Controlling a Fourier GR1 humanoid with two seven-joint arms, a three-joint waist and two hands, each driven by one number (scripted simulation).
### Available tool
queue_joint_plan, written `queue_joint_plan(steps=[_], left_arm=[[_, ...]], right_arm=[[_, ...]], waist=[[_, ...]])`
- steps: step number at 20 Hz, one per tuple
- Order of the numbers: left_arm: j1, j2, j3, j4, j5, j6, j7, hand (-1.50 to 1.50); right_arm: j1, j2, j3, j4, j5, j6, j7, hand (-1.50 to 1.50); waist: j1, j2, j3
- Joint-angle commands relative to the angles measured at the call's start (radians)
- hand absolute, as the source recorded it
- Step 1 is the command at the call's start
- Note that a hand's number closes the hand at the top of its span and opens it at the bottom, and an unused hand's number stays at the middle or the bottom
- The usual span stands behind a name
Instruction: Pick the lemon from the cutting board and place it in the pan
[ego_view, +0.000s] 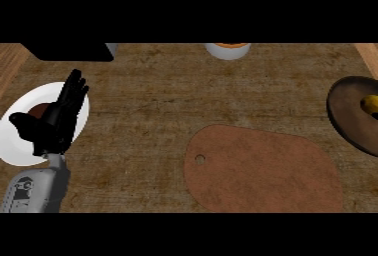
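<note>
**Lemon in pan; left hand resting open**

- Left hand (53, 117): showed at the left of the head view, fingers straight and pointing to the far side, thumb out to the left. It held nothing and hovered over a white plate (21, 150). Whether it touched the plate could not be told.
- Right hand: not visible.
- Brown item (37, 108) on the plate: mostly hidden behind the hand; kind not identifiable.
- Cutting board (258, 170): brown, rounded, near centre-right, with a small hole near its left edge. Nothing lay on it.
- Pan (345, 112): dark, round, cut by the right edge, well apart from the hand.
- Lemon (370, 104): a yellow shape inside the pan, at the picture's right edge, partly cut off. Placement appeared done.
- Handling judgement: the lemon was probably light, stiff-skinned and apt to roll; best taken across its middle, fingers and thumb on opposite sides.
- White cup (227, 50): at the far edge, centre
</note>
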Motion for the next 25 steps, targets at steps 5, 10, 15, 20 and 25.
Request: queue_joint_plan(steps=[5,10,15,20,25], left_arm=[[0.033,0.028,0.035,-0.002,0.016,-0.011,0.013,0.0],[0.05,0.019,0.029,-0.026,-0.01,0.02,0.008,0.0],[0.049,-0.008,0.02,0.036,-0.028,0.036,-0.033,0.0],[0.068,0.023,0.037,-0.026,-0.004,0.014,0.015,0.0],[0.036,0.009,0.027,0.0,-0.013,0.02,-0.007,0.0]], right_arm=[[0.146,0.062,-0.089,-0.092,-0.202,0.28,-0.163,-1.5],[0.256,0.133,-0.064,-0.278,-0.25,0.396,-0.164,-1.5],[0.393,0.195,-0.056,-0.523,-0.298,0.486,-0.077,-1.5],[0.563,0.318,-0.057,-0.819,-0.352,0.561,0.013,-1.5],[0.693,0.472,-0.018,-1.23,-0.352,0.538,0.23,-1.5]], waist=[[-0.05,-0.023,-0.006],[-0.07,-0.033,-0.011],[-0.081,-0.028,-0.013],[-0.079,-0.03,-0.013],[-0.056,-0.018,-0.01]])
